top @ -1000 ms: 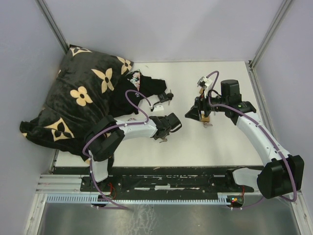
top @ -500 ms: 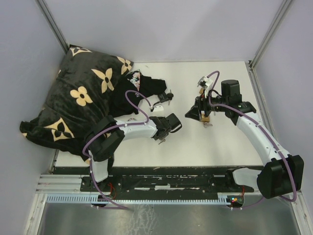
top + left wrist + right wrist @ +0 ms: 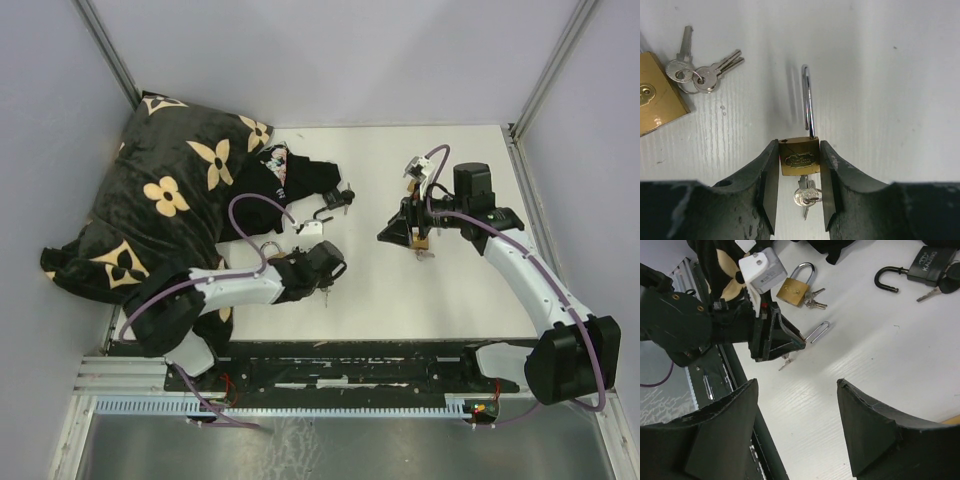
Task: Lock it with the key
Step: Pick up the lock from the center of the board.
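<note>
Your small padlock (image 3: 800, 159) sits between fingers of the left gripper (image 3: 799, 150), key (image 3: 804, 196) at its six o'clock; loose keys (image 3: 700, 75) at ten o'clock, a larger padlock (image 3: 655, 100) just beyond.

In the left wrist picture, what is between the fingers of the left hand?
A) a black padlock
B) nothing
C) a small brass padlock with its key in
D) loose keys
C: the small brass padlock sits between the fingers of the left hand, its key sticking out of the body.
</note>
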`<state>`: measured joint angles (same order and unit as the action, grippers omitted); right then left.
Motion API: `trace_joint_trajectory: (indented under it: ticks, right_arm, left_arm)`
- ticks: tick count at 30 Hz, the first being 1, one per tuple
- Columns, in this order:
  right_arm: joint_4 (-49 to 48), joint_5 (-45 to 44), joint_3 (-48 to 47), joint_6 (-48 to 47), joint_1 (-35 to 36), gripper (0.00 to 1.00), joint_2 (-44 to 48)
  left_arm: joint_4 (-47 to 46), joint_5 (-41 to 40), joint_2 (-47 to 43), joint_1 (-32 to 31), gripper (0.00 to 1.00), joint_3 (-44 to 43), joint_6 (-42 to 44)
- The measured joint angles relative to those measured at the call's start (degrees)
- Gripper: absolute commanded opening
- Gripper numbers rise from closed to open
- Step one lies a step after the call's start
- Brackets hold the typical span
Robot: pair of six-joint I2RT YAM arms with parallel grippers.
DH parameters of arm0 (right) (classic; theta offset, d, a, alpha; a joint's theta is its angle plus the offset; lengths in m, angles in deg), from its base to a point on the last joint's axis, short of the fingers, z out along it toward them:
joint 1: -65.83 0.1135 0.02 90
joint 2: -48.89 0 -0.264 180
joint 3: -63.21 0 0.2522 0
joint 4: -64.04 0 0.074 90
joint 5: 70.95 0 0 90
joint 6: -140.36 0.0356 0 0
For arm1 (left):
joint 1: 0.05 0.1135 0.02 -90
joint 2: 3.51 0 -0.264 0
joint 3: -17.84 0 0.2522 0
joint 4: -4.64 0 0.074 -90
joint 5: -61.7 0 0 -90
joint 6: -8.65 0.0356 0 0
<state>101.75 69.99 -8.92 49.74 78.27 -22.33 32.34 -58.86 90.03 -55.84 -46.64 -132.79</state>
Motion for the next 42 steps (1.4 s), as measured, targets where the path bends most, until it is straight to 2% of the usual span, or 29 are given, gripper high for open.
trace_joint_trajectory:
  ticks: [6, 13, 18, 22, 26, 31, 35, 42]
  right_arm:
    - [-0.48, 4.44, 0.37, -0.09, -0.09, 0.73, -1.40]
    - [-3.23, 11.69, 4.44, -3.41, -0.09, 0.82, -0.66]
    - [2.95, 16.94, 4.90, -17.22, -0.09, 0.90, 3.72]
    - [11.15, 20.87, 4.44, -29.81, -0.09, 0.91, 6.03]
    - [19.37, 22.86, 2.82, -39.45, 0.31, 0.91, 3.91]
    - [29.16, 23.71, -0.31, -49.16, 1.46, 0.89, -0.55]
    - [35.50, 24.22, -2.01, -55.45, 2.62, 0.87, -2.71]
    - [39.82, 24.37, -2.14, -61.00, 6.56, 0.69, -3.32]
  left_arm:
    - [-14.99, 9.09, -12.87, 0.17, 0.18, 11.82, 11.45]
    - [-25.70, 31.47, -21.14, 1.95, 0.13, 16.33, 20.31]
    - [-31.21, 48.11, -24.74, 6.91, 0.12, 17.94, 20.63]
    - [-35.21, 59.65, -24.90, 10.84, 0.12, 18.95, 19.89]
    - [-37.79, 68.94, -24.06, 11.06, 0.11, 18.93, 18.95]
    - [-38.99, 76.19, -22.82, 11.06, 0.11, 18.82, 18.29]
    - [-39.23, 78.36, -22.82, 11.06, 0.11, 18.53, 18.29]
    - [-39.41, 79.93, -22.82, 11.06, 0.12, 17.77, 18.29]
